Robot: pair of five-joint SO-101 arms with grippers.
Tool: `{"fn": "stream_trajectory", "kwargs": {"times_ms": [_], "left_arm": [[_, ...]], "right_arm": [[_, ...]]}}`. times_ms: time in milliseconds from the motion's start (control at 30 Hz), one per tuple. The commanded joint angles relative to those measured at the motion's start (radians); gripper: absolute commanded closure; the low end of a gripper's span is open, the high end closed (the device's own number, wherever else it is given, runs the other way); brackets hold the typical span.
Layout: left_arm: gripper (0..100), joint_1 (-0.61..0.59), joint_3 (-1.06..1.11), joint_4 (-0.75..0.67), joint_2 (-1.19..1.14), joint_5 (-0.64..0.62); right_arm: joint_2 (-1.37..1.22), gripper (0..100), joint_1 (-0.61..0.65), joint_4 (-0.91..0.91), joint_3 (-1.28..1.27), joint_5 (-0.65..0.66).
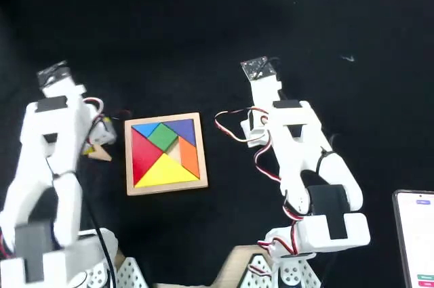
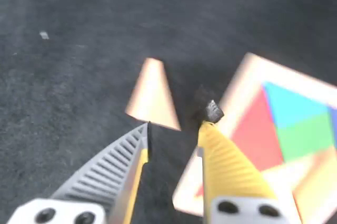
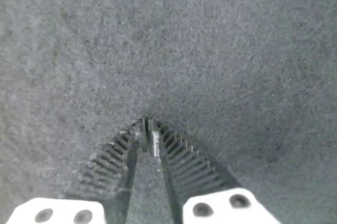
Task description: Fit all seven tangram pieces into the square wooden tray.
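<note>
**Left gripper spread over a loose triangle beside the tray**

The left gripper (image 2: 178, 123) hangs with its jaws well apart and nothing between them. Its tips sit just short of a pale tan triangle (image 2: 151, 95) lying flat on the black cloth (image 1: 203, 44). That piece lies just beside the square wooden tray (image 1: 166, 186), outside its rim. Inside the tray sit blue, green, red, orange and yellow pieces (image 1: 166, 173), with a small bare patch of wood among them. Well off on the tray's far side, the right gripper (image 3: 147, 126) points at plain cloth, jaws pressed together on nothing.
</note>
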State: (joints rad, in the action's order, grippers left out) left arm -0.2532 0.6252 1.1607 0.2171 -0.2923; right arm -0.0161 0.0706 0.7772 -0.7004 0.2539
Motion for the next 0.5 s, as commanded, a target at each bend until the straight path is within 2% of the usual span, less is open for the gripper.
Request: {"fn": "stream_trajectory", "kwargs": {"times_ms": [0, 67, 167, 300, 367, 467], "left_arm": [[84, 0.185, -0.048, 0.066, 0.224, 0.077], [84, 0.24, -0.041, 0.071, 0.278, 0.1], [84, 0.229, -0.019, 0.072, 0.302, 0.101], [84, 0.041, 0.048, 0.066, 0.302, 0.02], [80, -0.054, 0.099, 0.048, 0.301, -0.012], [75, -0.125, 0.211, -0.078, 0.301, -0.012]], "right_arm": [[0.005, 98.7, 0.015, -0.009, 0.048, 0.012], [0.005, 98.7, 0.015, -0.009, 0.048, 0.012], [0.005, 98.7, 0.015, -0.009, 0.047, 0.012], [0.005, 98.7, 0.015, -0.009, 0.047, 0.012], [0.005, 98.7, 0.015, -0.009, 0.047, 0.012], [0.005, 98.7, 0.015, -0.009, 0.047, 0.012]]}}
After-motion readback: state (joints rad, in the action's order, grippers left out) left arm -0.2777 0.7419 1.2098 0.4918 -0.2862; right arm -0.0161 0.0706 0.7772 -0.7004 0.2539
